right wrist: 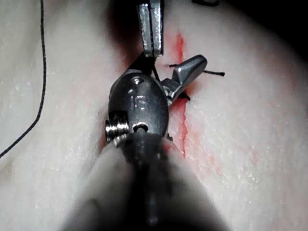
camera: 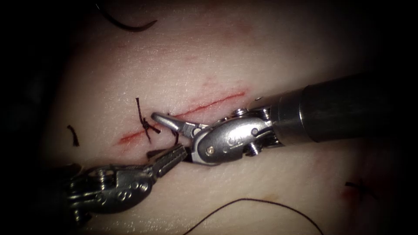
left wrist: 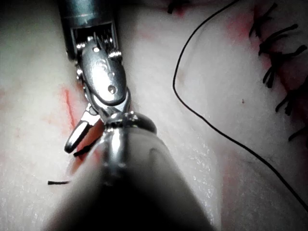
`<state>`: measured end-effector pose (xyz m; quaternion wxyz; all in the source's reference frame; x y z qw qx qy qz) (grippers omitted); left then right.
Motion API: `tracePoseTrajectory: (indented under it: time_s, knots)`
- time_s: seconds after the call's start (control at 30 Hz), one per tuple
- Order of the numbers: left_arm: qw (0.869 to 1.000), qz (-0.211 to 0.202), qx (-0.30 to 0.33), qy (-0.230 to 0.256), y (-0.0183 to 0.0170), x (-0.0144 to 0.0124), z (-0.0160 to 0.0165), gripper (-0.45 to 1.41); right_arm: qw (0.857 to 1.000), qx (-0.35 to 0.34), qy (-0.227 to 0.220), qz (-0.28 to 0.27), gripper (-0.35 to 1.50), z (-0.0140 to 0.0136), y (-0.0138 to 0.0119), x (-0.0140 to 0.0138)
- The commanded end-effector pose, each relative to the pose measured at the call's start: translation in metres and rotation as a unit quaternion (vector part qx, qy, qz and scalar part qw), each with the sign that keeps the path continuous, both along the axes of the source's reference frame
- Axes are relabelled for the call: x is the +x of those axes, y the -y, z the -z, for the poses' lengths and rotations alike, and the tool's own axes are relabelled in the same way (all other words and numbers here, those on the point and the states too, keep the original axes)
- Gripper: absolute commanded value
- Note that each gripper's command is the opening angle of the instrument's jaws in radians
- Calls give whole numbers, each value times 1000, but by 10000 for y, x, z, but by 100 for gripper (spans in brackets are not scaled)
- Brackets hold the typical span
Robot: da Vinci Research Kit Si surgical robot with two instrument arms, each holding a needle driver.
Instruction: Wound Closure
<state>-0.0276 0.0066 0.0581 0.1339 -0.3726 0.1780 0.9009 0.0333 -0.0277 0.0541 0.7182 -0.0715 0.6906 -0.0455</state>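
The cut (camera: 204, 105) runs slantwise across the tissue (camera: 244, 56), with a knotted stitch (camera: 146, 125) over its left part. My right gripper (camera: 163, 130) stands open just right of that knot, over the cut, with nothing gripped. Its upper fingertip (camera: 157, 116) almost touches the knot. My left gripper (camera: 167, 157) comes from the lower left and is shut on a short thread (camera: 175, 138) that rises toward the cut. In the right wrist view the left fingers (right wrist: 150, 29) pinch that thread beside my open right gripper (right wrist: 166, 67). A dark curved piece that looks like the needle (camera: 126, 25) lies free on the tissue.
A long loose thread (camera: 257, 202) arcs over the near tissue and also shows as a thread (left wrist: 202, 115) in the left wrist view. A cut end of thread (camera: 73, 135) lies left of the cut. An older stitch (camera: 359, 186) sits at the far right, and several stitches (left wrist: 279, 62) line another wound.
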Motion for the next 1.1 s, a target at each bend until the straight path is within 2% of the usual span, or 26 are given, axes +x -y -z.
tracePoseTrajectory:
  time_s: [0.03, 0.2, 0.4, 0.8, 0.93, 1.0, 1.03, 1.1]
  knots:
    - [1000, -1, -1, 1, -2, -5, -5, -45, 1000, -1, -4, 1, 105, -4, 6, 11]
    - [1000, -1, -2, 2, 0, -5, -6, -45, 1000, -2, -6, 1, 103, -3, 9, 18]
    - [1000, -1, -3, 2, 2, -6, -6, -45, 1000, -4, -6, 1, 91, -4, 9, 21]
    - [1000, -4, -3, 5, 8, -10, -1, -45, 1000, -7, -6, -1, 91, -11, 12, 23]
    - [1000, -5, -3, 7, 8, -11, 0, -45, 1000, -7, -5, -1, 68, -11, 11, 24]
    - [1000, -5, -3, 7, 8, -12, -1, -45, 1000, -7, -5, -1, 12, -13, 11, 23]
    - [1000, -4, -3, 7, 8, -12, -1, -45, 1000, -7, -6, -1, -35, -14, 11, 21]
    - [1000, -4, -3, 7, 7, -12, -1, -45, 1000, -10, -7, -1, -35, -15, 10, 20]
